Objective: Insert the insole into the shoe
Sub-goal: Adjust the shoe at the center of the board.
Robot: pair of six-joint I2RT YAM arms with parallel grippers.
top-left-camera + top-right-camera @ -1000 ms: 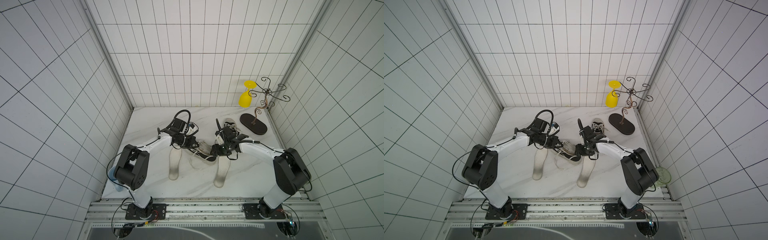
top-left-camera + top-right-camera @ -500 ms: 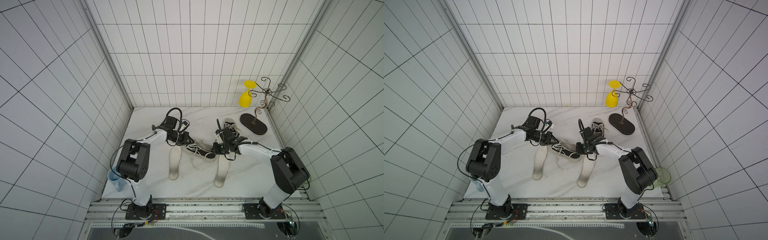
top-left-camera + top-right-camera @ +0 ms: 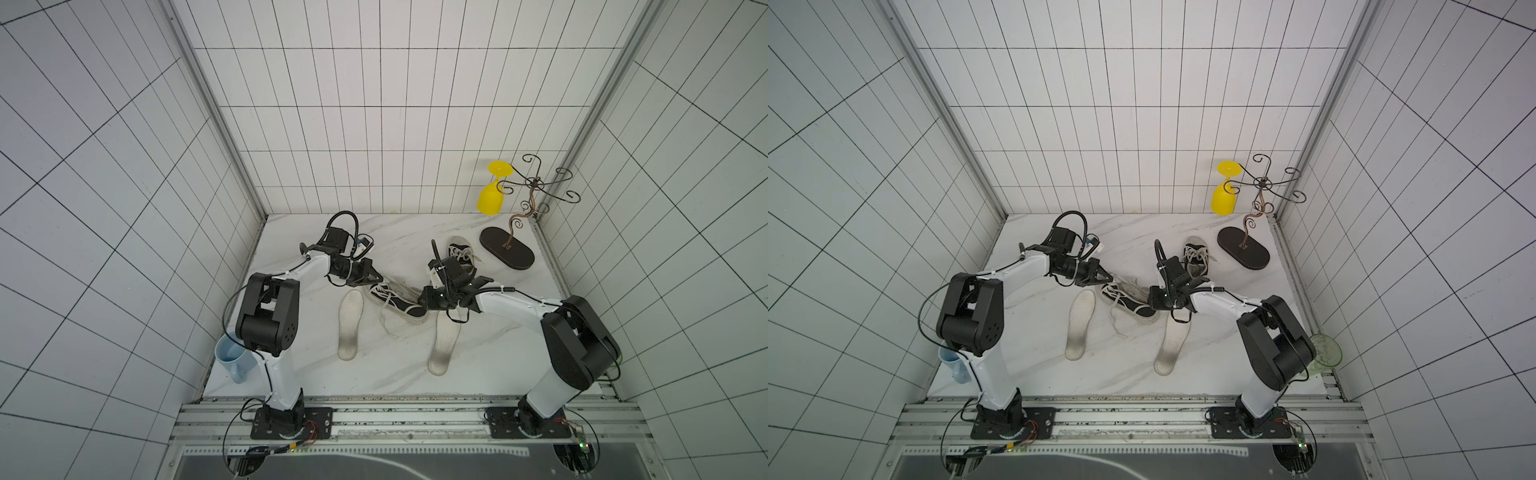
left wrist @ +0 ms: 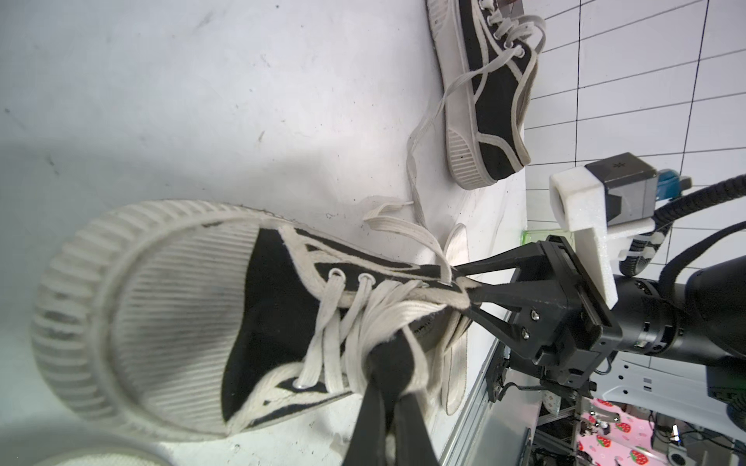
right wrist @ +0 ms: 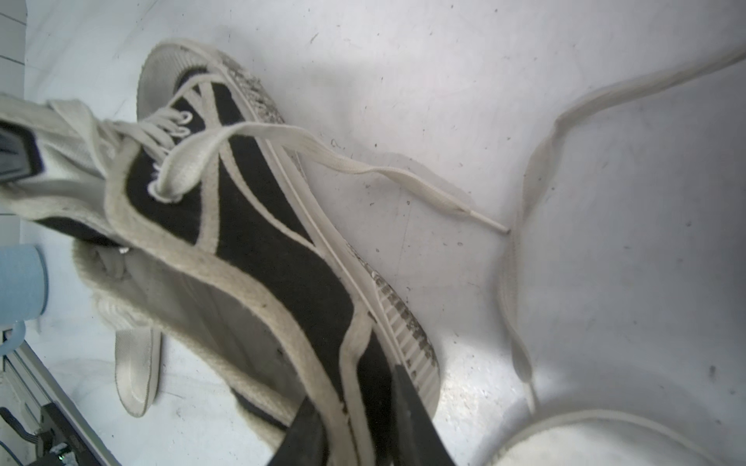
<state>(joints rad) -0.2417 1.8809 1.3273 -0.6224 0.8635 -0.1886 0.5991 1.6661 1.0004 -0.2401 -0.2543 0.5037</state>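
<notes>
In both top views the left gripper (image 3: 376,279) is found drawn back from the right gripper (image 3: 420,298) compared with a second ago. The black-and-white canvas shoe (image 3: 395,297) is now stretched out between them. One flat white foam insole (image 3: 350,324) is left lying just base-ward of the left gripper, and a second white insole (image 3: 444,345) base-ward of the right gripper. Neither has been shifted. It is judged that the shoe is only being held open, and that one tool must be freed before an insole can be fetched. Open white marble-patterned tabletop (image 3: 395,376) is left between the insoles and the front rail (image 3: 395,409). The tiled walls (image 3: 232,232) are well apart from both tools, but a matching second shoe (image 3: 461,255) sits just behind the right gripper.

In the left wrist view the left gripper (image 4: 389,349) is shown fully closed, with the shoe's white tongue and laces pinched at its tips. Opposite it, the right gripper (image 4: 462,284) is seen set across the heel collar.

In the right wrist view the right gripper (image 5: 351,387) is seen part-way closed on the heel wall, one finger inside and one outside. A loose lace (image 5: 520,282) is trailed beyond it and could be snagged.
</notes>
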